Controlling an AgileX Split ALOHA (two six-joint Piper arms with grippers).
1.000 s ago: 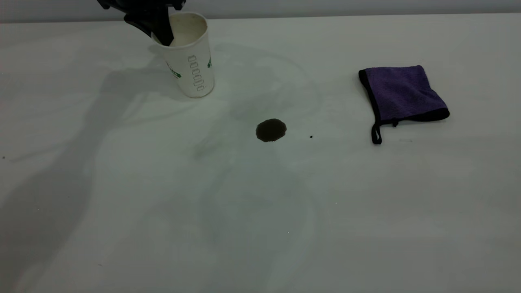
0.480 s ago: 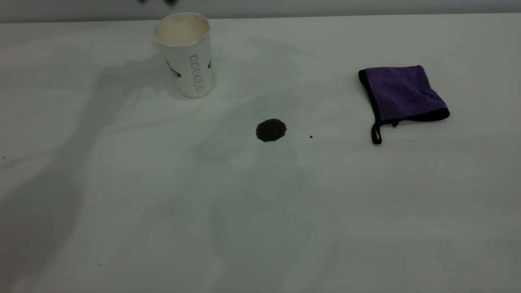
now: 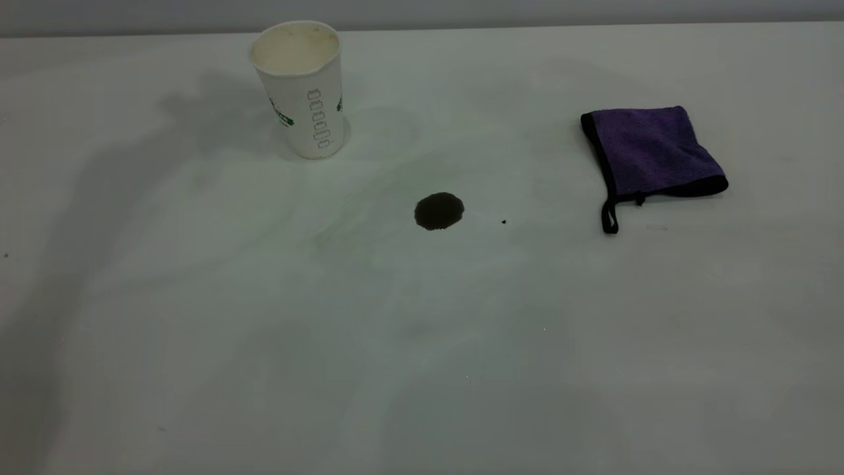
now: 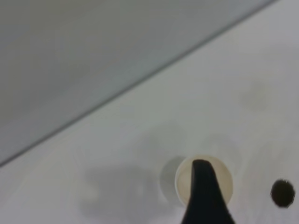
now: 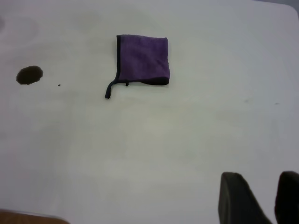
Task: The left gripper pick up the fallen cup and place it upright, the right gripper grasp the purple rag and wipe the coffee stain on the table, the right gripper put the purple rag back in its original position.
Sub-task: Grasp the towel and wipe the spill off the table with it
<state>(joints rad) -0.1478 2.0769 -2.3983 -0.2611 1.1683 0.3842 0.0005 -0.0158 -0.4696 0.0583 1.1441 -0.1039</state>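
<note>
From the outside camera we've got the cup (image 3: 300, 88) standing upright near the far left of the table (image 3: 198, 343), nothing touching it. The coffee stain (image 3: 439, 211) sits mid-table, well apart from the cup, and the purple rag (image 3: 649, 155) lies flat over on the right with its loop tab hanging toward the front edge. No arms show up in this shot.

On the left wrist cam, we're looking down at the cup's (image 4: 203, 179) open mouth. One dark finger of the left gripper (image 4: 205, 196) shows over it, and its jaws are wide open. The stain (image 4: 282, 192) is off to the side.

On the right wrist cam, the right gripper (image 5: 259, 198) has its two fingertips apart, holding nothing, well away from the rag (image 5: 142, 59) and the stain (image 5: 29, 75).
</note>
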